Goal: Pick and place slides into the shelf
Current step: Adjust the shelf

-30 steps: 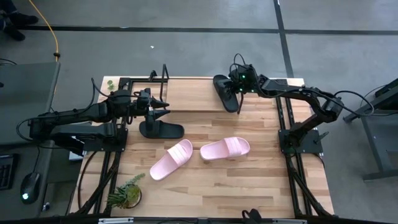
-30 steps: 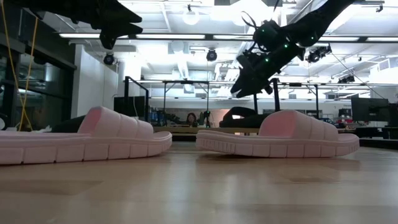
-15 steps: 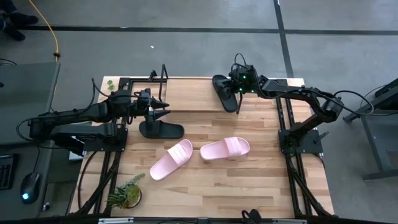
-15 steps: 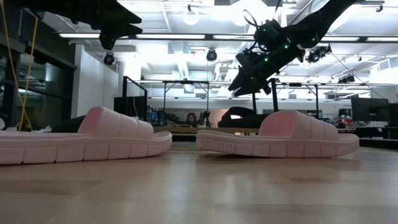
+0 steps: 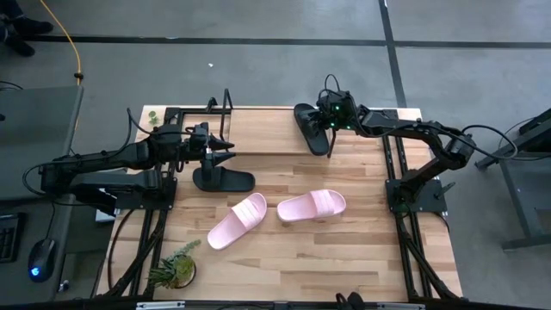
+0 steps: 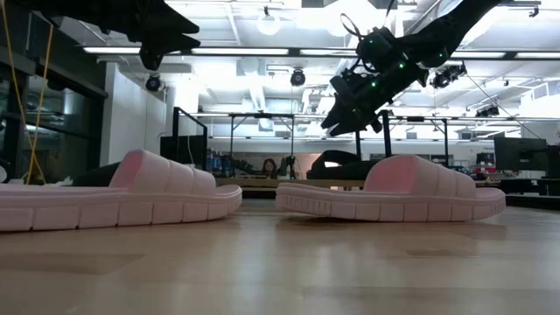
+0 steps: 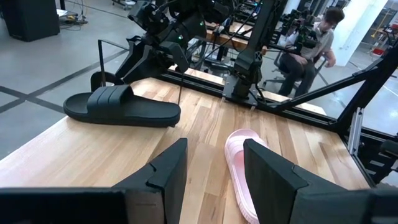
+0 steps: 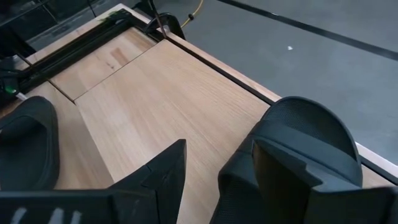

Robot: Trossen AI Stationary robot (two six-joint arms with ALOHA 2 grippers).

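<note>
One black slide (image 5: 310, 129) lies sole down on the right end of the shelf (image 5: 267, 129), a light board between thin black hoops. My right gripper (image 5: 323, 120) hovers open just above that slide (image 7: 121, 109), whose rounded end (image 8: 311, 124) shows beside one finger. The other black slide (image 5: 224, 179) rests on the table near the left side. My left gripper (image 5: 222, 146) hangs open above it, high up (image 6: 162, 39). Two pink slides (image 5: 238, 220) (image 5: 312, 205) lie sole down mid-table.
A small potted plant (image 5: 176, 267) stands at the near left corner. A black frame (image 5: 392, 172) borders the table on both sides. The shelf board left of the black slide is bare. A seated person (image 7: 317, 37) shows beyond the table.
My right gripper has tipped a little above the black slide on the shelf and shifted slightly toward the table's left. The other slides and my left arm have kept still.
</note>
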